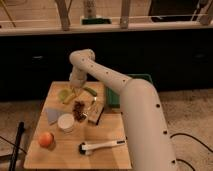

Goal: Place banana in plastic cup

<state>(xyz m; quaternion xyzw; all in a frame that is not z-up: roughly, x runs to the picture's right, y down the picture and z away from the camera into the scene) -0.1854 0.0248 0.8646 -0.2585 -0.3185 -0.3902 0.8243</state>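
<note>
Banana beside plastic cup, under gripper

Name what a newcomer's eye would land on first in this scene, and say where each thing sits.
The big white robot arm dominates, sweeping from the lower right up and over the wooden table, its gripper down at the far left corner by the plastic cup and the banana. Next comes the bright orange fruit at the near left. A white container stands mid-table, and a white-handled brush lies along the near edge.
</note>
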